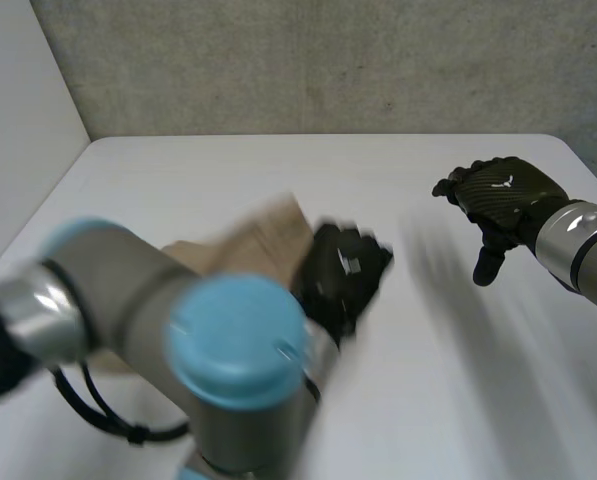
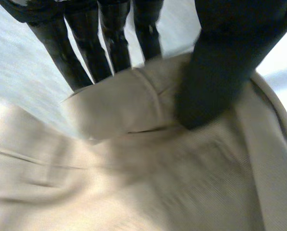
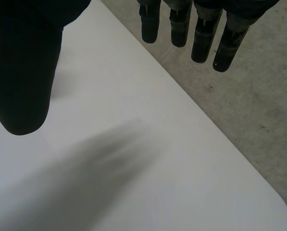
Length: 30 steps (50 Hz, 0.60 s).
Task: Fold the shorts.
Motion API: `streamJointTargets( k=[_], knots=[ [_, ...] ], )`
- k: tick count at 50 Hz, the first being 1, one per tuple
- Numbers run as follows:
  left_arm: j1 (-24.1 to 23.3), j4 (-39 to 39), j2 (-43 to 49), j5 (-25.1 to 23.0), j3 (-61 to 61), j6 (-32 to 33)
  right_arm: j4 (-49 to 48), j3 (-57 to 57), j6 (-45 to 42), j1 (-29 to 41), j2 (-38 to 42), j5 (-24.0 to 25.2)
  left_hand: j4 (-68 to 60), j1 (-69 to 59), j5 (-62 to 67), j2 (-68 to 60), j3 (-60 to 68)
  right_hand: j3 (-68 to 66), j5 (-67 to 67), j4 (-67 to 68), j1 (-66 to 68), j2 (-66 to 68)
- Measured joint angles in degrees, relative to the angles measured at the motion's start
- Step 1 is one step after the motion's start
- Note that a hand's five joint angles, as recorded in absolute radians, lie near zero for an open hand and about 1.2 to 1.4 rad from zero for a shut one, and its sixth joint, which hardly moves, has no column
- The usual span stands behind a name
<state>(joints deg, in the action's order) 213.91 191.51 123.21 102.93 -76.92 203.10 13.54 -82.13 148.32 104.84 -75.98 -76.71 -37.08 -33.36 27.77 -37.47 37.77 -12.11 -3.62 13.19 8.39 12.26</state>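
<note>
A bare, lab-like robot test space: a plain white table (image 1: 278,170) set against a rough grey concrete wall (image 1: 328,60).

No readable text, labels, brands or numbers on any surface.

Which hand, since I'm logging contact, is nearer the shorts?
Left. The left hand pinches a fold of the shorts; the right hand hovers apart over the table.
</note>
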Motion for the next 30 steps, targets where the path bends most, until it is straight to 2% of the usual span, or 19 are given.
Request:
streamJointTargets(
  k=[1, 3, 9, 16, 18, 20, 21, 25, 27, 30],
  knots=[
    [-1.3, -0.6, 2.0, 0.5, 0.0, 0.0, 0.0, 0.1, 0.0, -0.1, 0.0, 0.0, 12.6, 13.2, -12.7, 12.6, -12.5, 0.0, 0.0, 0.0, 0.0, 0.0],
    [-2.9, -1.2, 3.5, 1.1, 0.1, 0.0, 0.0, 0.2, 0.0, -0.3, 0.0, 0.1, 21.7, 19.9, -22.5, 22.0, -22.0, 0.0, 0.0, 0.0, 0.0, 0.0],
    [-5.1, -1.3, -1.3, 1.6, 0.6, 0.0, -0.1, 0.4, 0.0, -0.3, 0.1, 0.1, 24.6, 20.0, -25.1, 25.2, -24.7, 0.0, 0.0, 0.0, 0.0, 0.0],
    [-1.8, -0.8, -11.6, 1.6, -0.1, -0.4, -0.1, 0.3, 0.1, 0.0, 0.1, 0.0, 24.6, 20.0, -25.1, 25.3, -24.7, 0.0, 0.0, 0.0, 0.0, 0.0],
    [2.7, -1.0, -15.9, 1.6, -1.6, -0.6, 0.0, 0.2, 0.4, 0.4, 0.2, -0.2, 24.6, 20.0, -25.1, 25.3, -24.7, 0.0, 0.0, 0.0, 0.0, 0.0],
    [3.9, -1.1, -16.7, 1.6, -2.0, -0.7, 0.0, 0.2, 0.6, 0.6, 0.2, -0.3, 24.6, 20.0, -25.1, 25.3, -24.7, 0.0, 0.0, 0.0, 0.0, 0.0],
    [7.7, -1.5, -18.7, 1.6, -3.6, -0.8, 0.1, 0.2, 1.4, 1.1, 0.2, -0.3, 24.6, 20.0, -25.1, 25.3, -24.7, 0.0, 0.0, 0.0, 0.0, 0.0],
    [15.9, -3.6, -20.6, 1.6, -7.5, -1.5, 0.6, 0.5, 5.8, 3.7, 0.4, -0.2, 24.6, 20.0, -25.1, 25.3, -24.7, 0.0, 0.0, 0.0, 0.0, 0.0],
    [17.2, -4.0, -20.7, 1.6, -8.2, -1.7, 0.7, 0.5, 6.6, 4.2, 0.4, -0.1, 24.6, 20.0, -25.1, 25.3, -24.7, 0.0, 0.0, 0.0, 0.0, 0.0],
    [23.5, -6.7, -20.6, 1.0, -11.8, -4.0, 0.7, 0.9, 10.1, 7.4, 0.9, 0.1, 24.6, 20.0, -25.1, 25.3, -24.7, 0.0, 0.0, 0.0, 0.0, 0.0]
  ],
)
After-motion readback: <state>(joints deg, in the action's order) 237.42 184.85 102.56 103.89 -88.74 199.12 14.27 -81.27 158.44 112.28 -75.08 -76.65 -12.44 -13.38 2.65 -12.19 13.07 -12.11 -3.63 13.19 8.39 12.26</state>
